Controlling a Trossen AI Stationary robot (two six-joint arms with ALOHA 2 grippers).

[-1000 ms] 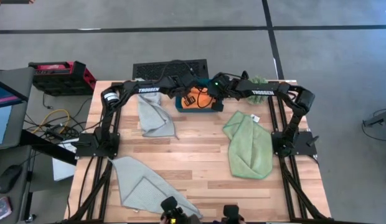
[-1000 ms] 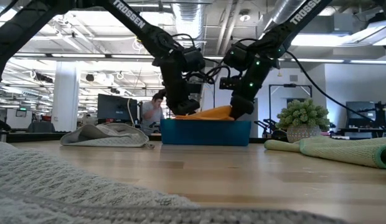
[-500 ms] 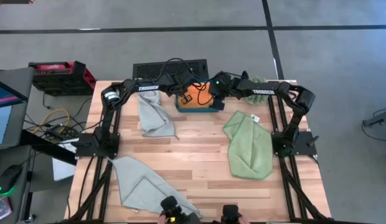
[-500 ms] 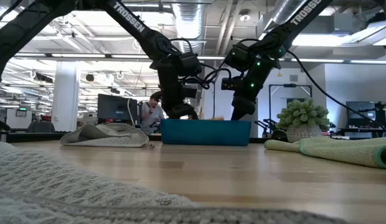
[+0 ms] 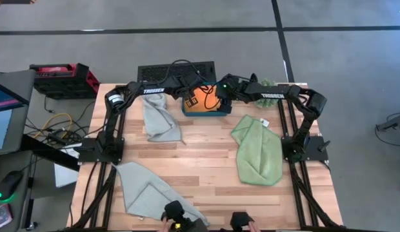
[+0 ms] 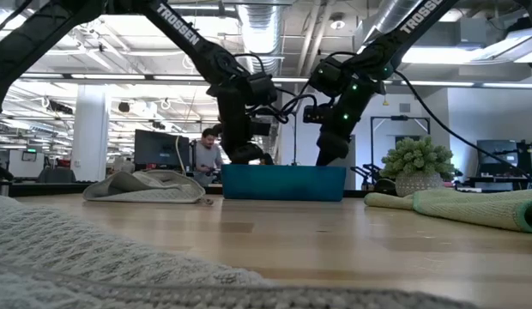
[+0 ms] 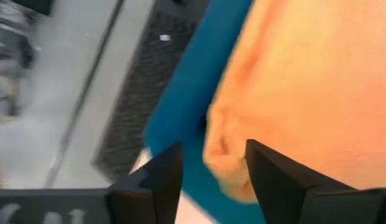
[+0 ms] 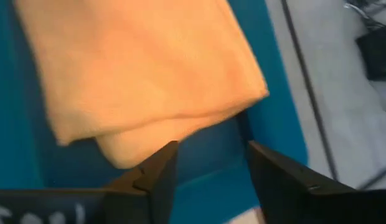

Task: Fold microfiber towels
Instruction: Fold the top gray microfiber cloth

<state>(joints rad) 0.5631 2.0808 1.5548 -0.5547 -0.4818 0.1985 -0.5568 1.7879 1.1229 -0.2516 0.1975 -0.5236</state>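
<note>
Both grippers, left [image 7: 208, 180] and right [image 8: 208, 174], spread open just above the folded orange towel [image 5: 205, 100] lying in the teal tray [image 5: 216, 113]; risk of snagging a loose edge when lifting away, undoing the fold.

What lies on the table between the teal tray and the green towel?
Bare wood, by the high view: the teal tray sits at the table's far edge and the green towel starts just short of it, nothing between them.
</note>
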